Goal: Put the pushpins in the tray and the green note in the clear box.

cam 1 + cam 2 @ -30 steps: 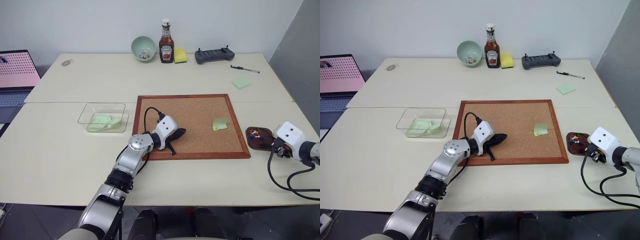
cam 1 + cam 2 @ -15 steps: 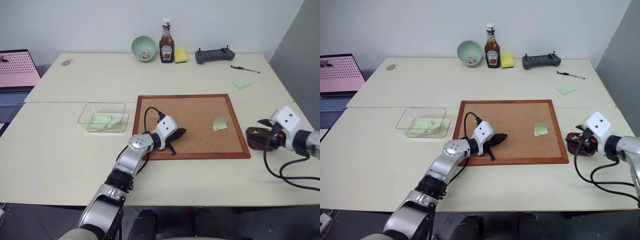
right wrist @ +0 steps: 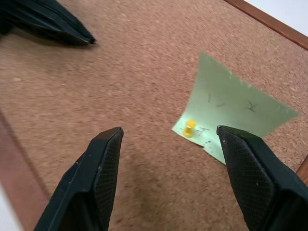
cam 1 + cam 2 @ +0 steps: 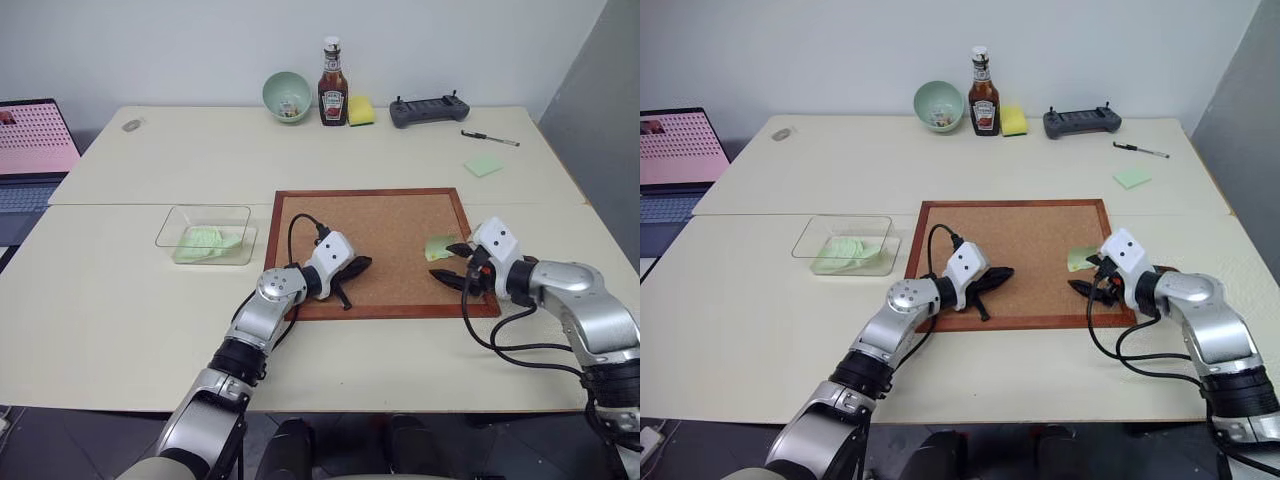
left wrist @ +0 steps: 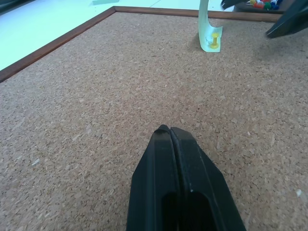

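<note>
A pale green note (image 4: 438, 246) curls up off the cork board (image 4: 390, 215), held by a yellow pushpin (image 3: 188, 128). My right gripper (image 4: 452, 263) hovers open just in front of the note, the pin lying between its two fingers (image 3: 103, 163). My left gripper (image 4: 360, 265) rests shut and empty on the board's near left part. The clear box (image 4: 205, 235) sits left of the board with pale green paper inside. The dark tray (image 5: 260, 5) with coloured pushpins lies beyond the board's right edge, mostly hidden behind my right hand in the eye views.
Along the far edge stand a mint bowl (image 4: 287, 95), a ketchup bottle (image 4: 332, 85), a yellow sponge (image 4: 361, 110) and a black controller (image 4: 429, 110). A pen (image 4: 490, 138) and green sticky pad (image 4: 483, 166) lie far right. A laptop (image 4: 30, 150) sits left.
My right arm has swung left from the tray to over the cork board, beside the pinned note, with its fingers spread. The left arm has stayed still.
</note>
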